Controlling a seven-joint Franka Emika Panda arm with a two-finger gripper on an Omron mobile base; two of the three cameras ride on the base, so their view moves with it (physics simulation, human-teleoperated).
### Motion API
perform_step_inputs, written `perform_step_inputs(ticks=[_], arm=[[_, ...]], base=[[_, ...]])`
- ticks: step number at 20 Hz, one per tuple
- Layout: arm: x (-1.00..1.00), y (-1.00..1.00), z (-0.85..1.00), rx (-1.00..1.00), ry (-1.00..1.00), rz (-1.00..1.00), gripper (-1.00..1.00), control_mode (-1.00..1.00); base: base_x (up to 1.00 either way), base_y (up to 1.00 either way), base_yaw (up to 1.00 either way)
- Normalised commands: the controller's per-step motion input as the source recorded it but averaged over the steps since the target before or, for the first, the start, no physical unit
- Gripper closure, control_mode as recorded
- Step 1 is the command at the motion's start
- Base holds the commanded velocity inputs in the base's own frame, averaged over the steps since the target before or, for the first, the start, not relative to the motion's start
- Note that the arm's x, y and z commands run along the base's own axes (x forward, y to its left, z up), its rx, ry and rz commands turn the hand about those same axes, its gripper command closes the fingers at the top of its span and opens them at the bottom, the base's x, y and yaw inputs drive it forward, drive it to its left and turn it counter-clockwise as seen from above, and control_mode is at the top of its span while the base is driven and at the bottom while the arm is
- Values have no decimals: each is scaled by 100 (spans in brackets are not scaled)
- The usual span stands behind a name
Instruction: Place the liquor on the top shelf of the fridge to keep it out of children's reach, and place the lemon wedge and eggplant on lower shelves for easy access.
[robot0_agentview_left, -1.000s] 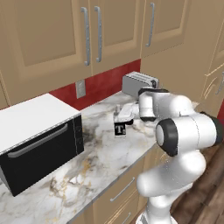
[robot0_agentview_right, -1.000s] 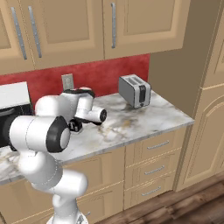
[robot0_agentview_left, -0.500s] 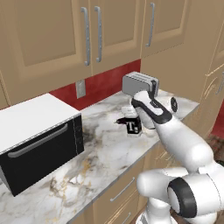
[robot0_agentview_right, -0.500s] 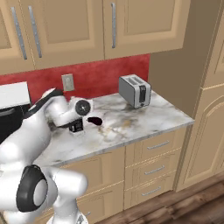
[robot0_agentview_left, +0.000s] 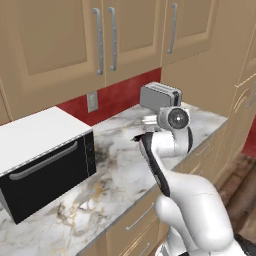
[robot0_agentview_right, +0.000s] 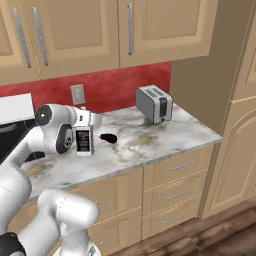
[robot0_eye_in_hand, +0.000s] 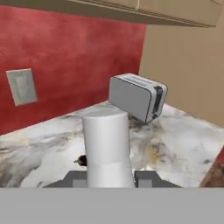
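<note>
My gripper (robot0_agentview_right: 83, 127) is shut on the liquor (robot0_agentview_right: 83, 140), a small upright bottle with a black label, near the left of the marble counter (robot0_agentview_right: 150, 145). I cannot tell whether its base touches the counter. In the hand view its pale cap (robot0_eye_in_hand: 107, 146) fills the space between my fingertips (robot0_eye_in_hand: 146, 178). The eggplant (robot0_agentview_right: 108, 137) lies as a dark oblong on the counter just right of the bottle. The lemon wedge, the fridge and its top shelf are out of view.
A silver toaster (robot0_agentview_right: 154, 103) stands at the back right of the counter, also seen as toaster (robot0_agentview_left: 160, 96). A microwave (robot0_agentview_left: 45, 155) sits on the left. A wall outlet (robot0_agentview_right: 77, 93) is on the red backsplash, wooden cabinets hang above, and a tall cabinet (robot0_agentview_right: 235, 125) closes off the right.
The arm has swung into a different pose, with its elbow lower and forearm stretched forward. The bottle stays gripped at nearly the same spot over the counter. The cameras have not moved.
</note>
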Motion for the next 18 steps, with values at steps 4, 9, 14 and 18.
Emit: perform_step_inputs(ticks=[4, 9, 14, 18], arm=[[-53, -35, 100, -3, 1, -44, 100, -100], [-94, -35, 80, 12, -1, -16, 100, -100], [-93, -19, 76, 18, -14, 10, 100, -100], [-67, -2, 58, 8, -17, 29, 100, -100]], base=[[0, 0, 0], [0, 0, 0], [0, 0, 0], [0, 0, 0]])
